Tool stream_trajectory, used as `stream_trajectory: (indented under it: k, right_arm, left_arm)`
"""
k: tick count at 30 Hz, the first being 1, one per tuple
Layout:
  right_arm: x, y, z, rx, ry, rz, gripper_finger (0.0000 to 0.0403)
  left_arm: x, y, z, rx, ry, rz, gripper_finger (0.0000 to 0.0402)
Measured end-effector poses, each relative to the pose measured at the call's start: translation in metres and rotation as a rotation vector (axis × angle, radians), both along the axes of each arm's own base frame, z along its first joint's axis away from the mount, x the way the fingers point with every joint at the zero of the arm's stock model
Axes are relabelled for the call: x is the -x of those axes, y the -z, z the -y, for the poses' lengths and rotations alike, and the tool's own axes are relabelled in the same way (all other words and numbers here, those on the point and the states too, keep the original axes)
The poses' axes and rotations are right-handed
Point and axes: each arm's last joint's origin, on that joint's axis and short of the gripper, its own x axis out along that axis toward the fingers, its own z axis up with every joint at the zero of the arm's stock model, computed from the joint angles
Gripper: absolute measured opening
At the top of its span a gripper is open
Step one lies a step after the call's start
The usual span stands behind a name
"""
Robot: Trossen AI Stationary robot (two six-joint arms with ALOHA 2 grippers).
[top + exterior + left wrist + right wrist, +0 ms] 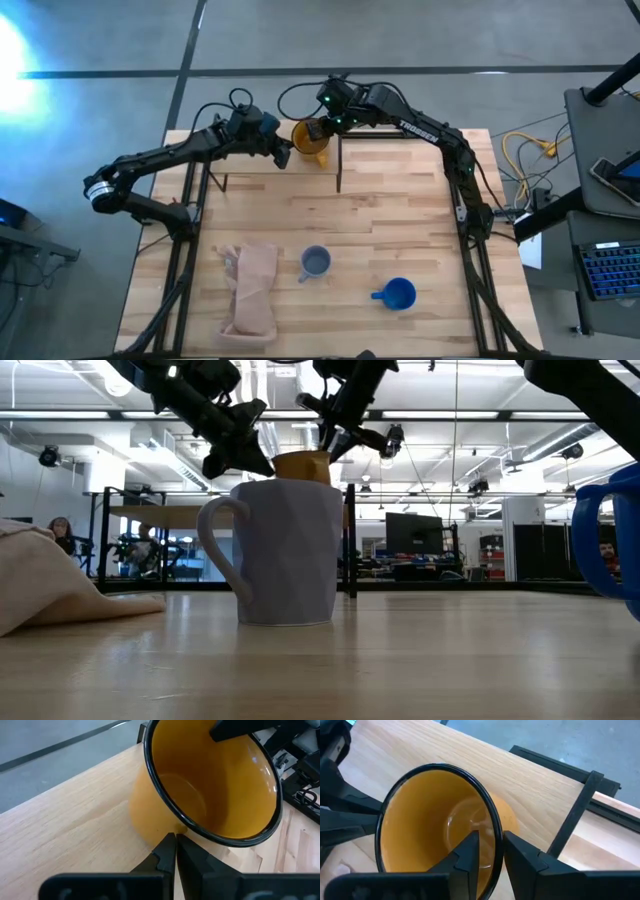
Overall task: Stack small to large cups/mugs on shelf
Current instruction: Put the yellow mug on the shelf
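Note:
The yellow-orange mug is near the right end of the shelf, a light-wood board with black posts. My right gripper is part open around its rim from the far side. My left gripper is shut, its tips at the mug's outer wall on the left. The mug looks a little tilted in the wrist views; its base is hidden. The pale grey-blue mug and the bright blue mug stand on the tabletop near the front, untouched. My left gripper's shut fingertips point at the yellow mug's outer wall just below the rim, coming slanting down from the table's left. Whether they touch it I cannot tell. My right gripper straddles the yellow mug's rim with one finger inside the mug and one outside. The fingers come slanting down from the far right.
A tan cloth lies crumpled at the front left of the tabletop. A black shelf post stands just right of the yellow mug. The room behind shows in the low view, with a person far off at the left.

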Motion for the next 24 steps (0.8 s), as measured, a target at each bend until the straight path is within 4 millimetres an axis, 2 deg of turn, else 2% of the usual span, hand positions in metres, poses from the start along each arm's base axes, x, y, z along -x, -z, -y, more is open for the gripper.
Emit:
stream_trajectory:
  k: [24]
  right_arm:
    - [0.013, 0.004, -0.005, 0.024, -0.108, -0.178, 0.0095]
  left_arm:
    - [0.0, 0.0, 0.0, 0.001, -0.001, 0.001, 0.0]
